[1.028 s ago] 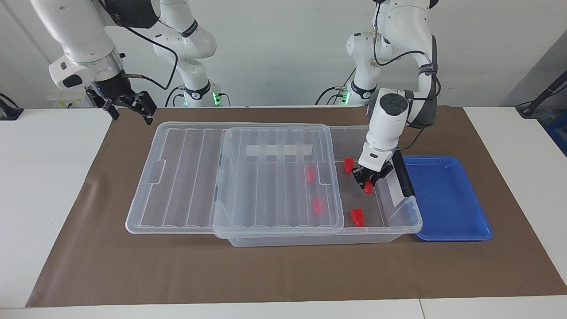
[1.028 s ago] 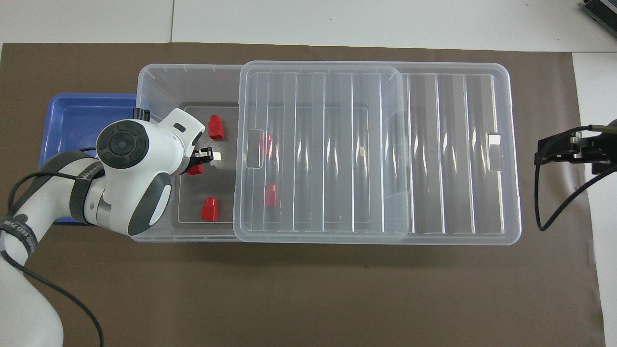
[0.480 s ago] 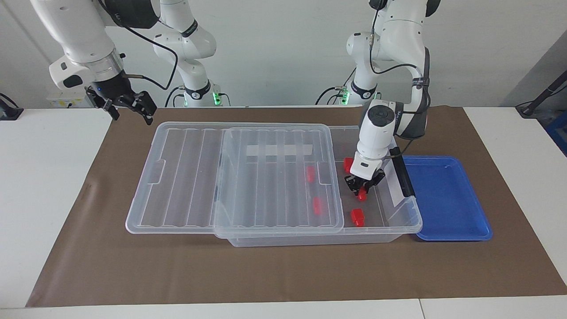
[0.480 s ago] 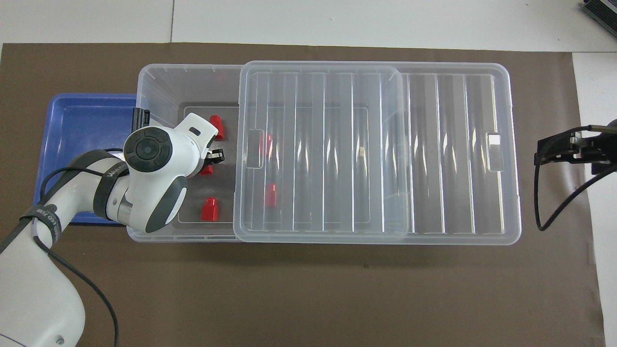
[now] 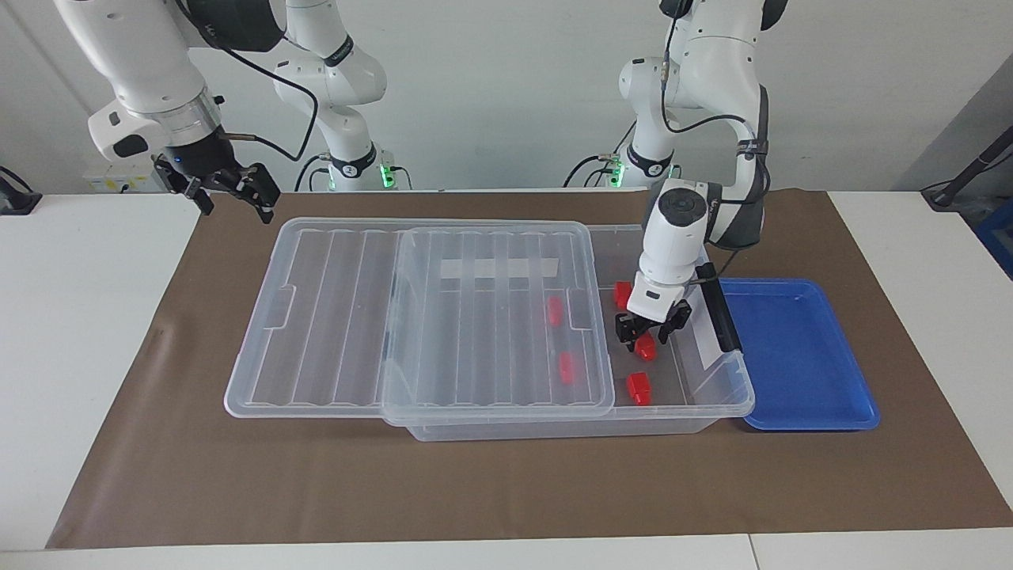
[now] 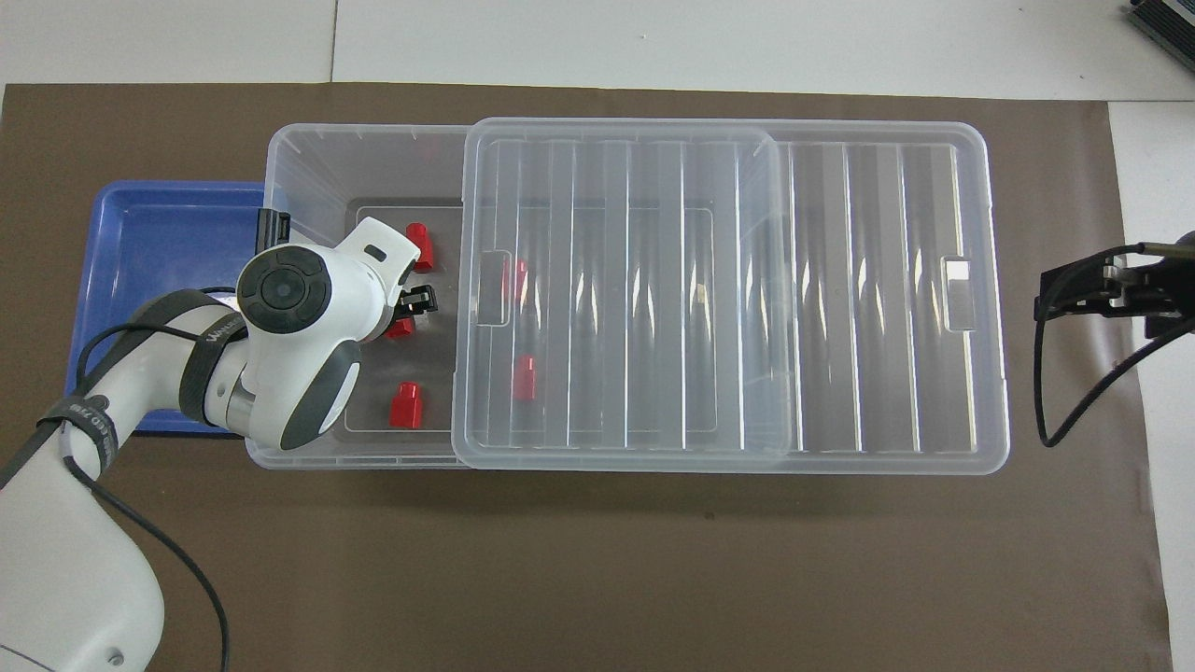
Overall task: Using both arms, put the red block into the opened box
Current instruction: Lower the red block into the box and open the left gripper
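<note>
The red block (image 5: 646, 347) is lying on the floor of the box (image 5: 716, 412), in the uncovered end toward the left arm, at about three o'clock from the slid-aside lid (image 5: 443, 313) in the facing view. Its long axis cannot be told. The left gripper (image 5: 649, 336) is hanging right over it with fingers spreading apart, apparently letting it go. The right gripper (image 5: 229, 186) is waiting open over the mat at the lid's ten o'clock, likely standing by to close the box.

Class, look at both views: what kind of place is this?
Probably a robotics lab: two white jointed robot arms at a white table, a brown paper mat, and a clear plastic storage box.
</note>
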Controlling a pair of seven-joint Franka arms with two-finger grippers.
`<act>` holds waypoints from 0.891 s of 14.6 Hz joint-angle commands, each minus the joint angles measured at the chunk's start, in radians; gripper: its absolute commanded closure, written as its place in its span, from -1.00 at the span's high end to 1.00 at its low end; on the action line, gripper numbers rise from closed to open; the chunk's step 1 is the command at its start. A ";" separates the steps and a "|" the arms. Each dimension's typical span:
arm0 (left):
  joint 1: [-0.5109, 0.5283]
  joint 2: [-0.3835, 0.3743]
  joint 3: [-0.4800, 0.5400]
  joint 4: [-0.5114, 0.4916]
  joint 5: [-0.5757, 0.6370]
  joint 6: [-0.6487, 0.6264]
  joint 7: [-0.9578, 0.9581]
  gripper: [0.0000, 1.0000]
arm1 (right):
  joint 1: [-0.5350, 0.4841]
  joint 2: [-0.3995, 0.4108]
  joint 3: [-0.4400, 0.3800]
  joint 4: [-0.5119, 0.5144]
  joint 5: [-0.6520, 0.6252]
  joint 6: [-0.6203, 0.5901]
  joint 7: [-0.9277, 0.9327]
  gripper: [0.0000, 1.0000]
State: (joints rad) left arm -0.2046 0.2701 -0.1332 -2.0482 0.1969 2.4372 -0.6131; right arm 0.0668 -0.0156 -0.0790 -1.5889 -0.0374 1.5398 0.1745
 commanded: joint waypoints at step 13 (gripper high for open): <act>-0.027 -0.084 0.009 0.085 0.027 -0.247 -0.059 1.00 | -0.024 -0.010 0.007 -0.019 0.028 0.022 -0.015 1.00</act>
State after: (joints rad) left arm -0.2114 0.1981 -0.1375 -1.9836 0.1979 2.2406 -0.6506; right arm 0.0600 -0.0156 -0.0791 -1.5901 -0.0373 1.5398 0.1745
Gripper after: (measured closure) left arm 0.000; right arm 0.000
